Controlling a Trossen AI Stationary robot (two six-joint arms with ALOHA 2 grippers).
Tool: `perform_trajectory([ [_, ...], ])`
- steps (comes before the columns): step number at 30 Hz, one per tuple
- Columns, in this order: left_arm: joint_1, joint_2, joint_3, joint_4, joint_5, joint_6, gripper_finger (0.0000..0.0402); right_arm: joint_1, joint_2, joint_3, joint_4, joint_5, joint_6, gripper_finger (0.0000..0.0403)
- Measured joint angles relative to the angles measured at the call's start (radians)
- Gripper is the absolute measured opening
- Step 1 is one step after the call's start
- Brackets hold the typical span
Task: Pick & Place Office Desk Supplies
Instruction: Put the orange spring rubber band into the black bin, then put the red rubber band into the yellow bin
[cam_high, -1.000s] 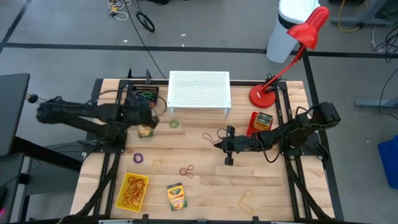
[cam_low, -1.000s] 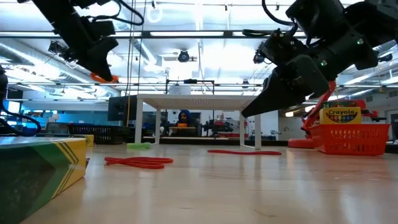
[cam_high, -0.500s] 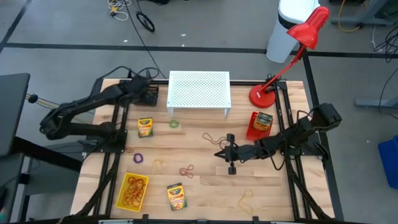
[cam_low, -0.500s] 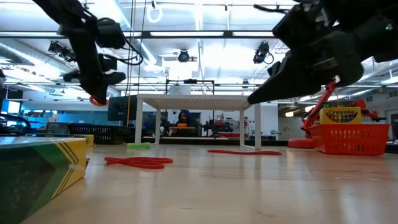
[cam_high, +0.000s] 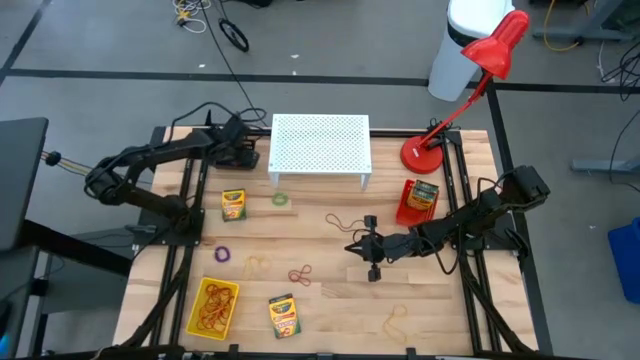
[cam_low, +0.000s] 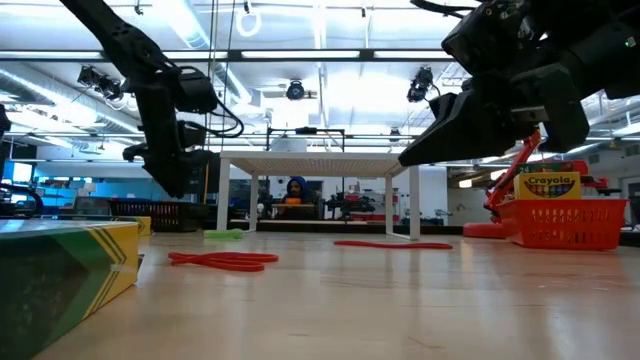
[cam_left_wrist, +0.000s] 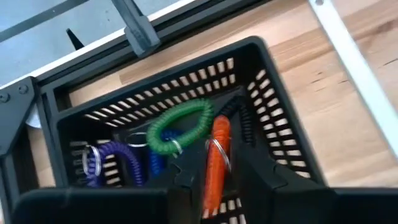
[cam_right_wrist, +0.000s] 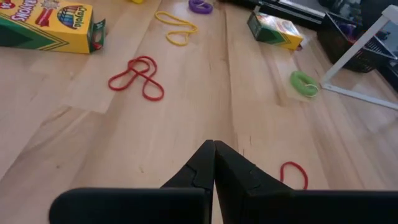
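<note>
While the left gripper (cam_left_wrist: 214, 180) hangs over the black bin (cam_left_wrist: 273, 106), fingers apart around an orange loop (cam_left_wrist: 216, 158), dropping comes next; the right gripper (cam_right_wrist: 214, 163) is shut.

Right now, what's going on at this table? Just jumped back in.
The left gripper is over the black basket at the table's back left, an orange coil loop between its fingers, above the green and purple loops already inside. The right gripper is shut and empty, low over mid-table near a red rubber band. Crayon boxes, a green loop and more bands are still out on the wood.
</note>
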Motion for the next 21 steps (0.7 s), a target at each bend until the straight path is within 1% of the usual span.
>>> perform_trajectory([
  [7, 0.043, -0.006, 0.000, 0.001, 0.086, 0.123, 0.0140, -0.005, 0.000, 0.000, 0.041, 0.009, -0.046, 0.0017],
  [10, 0.031, -0.010, 0.000, -0.004, 0.052, 0.177, 0.0164, -0.016, 0.000, 0.000, 0.103, 0.032, -0.047, 0.0017],
  [12, 0.005, -0.029, 0.000, 0.000, 0.022, 0.197, 0.0167, -0.023, 0.000, 0.000, 0.143, 0.050, -0.046, 0.0017],
  [15, -0.065, -0.078, 0.000, 0.029, 0.010, 0.211, 0.0147, -0.041, 0.000, 0.000, 0.193, 0.068, -0.028, 0.0017],
  [19, -0.178, -0.173, -0.007, 0.065, 0.012, 0.229, 0.0094, -0.062, 0.000, 0.000, 0.240, 0.073, 0.096, 0.0017],
  [21, -0.229, -0.237, -0.047, 0.125, 0.014, 0.240, 0.0067, -0.071, 0.000, 0.000, 0.250, 0.098, 0.140, 0.0017],
])
